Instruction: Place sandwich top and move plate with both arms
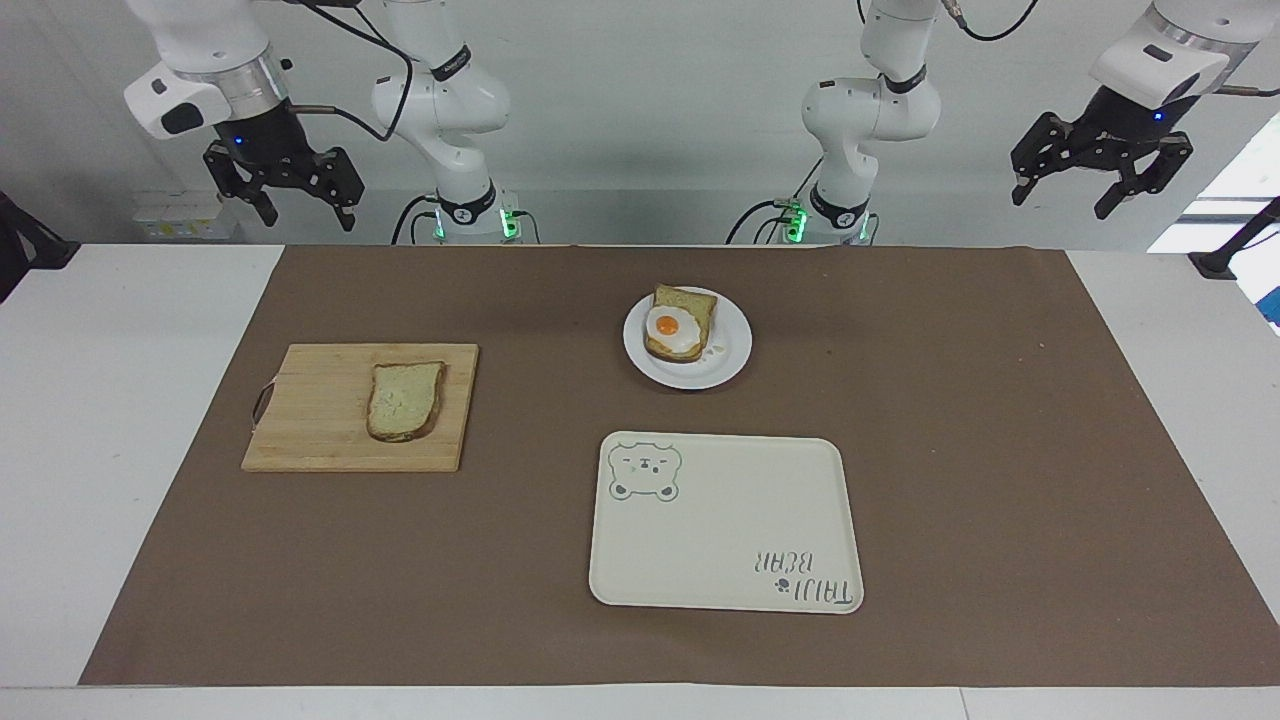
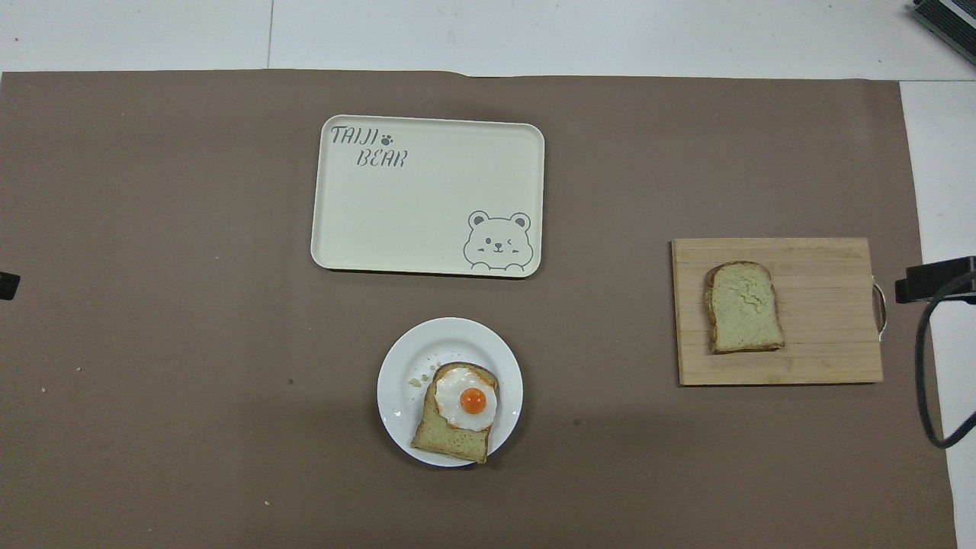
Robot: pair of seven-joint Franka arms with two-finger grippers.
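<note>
- Covering most of the desk: brown mat point(image 1: 1000, 450).
- Bear tray point(image 1: 725, 520) mid-mat, farther from the robots than the plate point(image 1: 728, 362).
- Cutting board point(image 1: 320, 410) toward the right arm's end carries the sandwich top point(image 1: 404, 400), unobstructed.
- Plate holds toast point(image 1: 690, 305) and egg point(image 1: 672, 328).
- Right gripper point(image 1: 298, 205) and left gripper point(image 1: 1068, 190) raised at the desk's robot-side corners, released, empty.

place: robotics lab | evidence: two white jointed arms point(image 1: 440, 100) bolted at the edge of a white surface point(image 1: 120, 400) | brown paper mat point(image 1: 950, 420) spread over it | black cables point(image 2: 926, 366) trailing | plain grey wall point(image 1: 650, 120), no kitchen fittings
</note>
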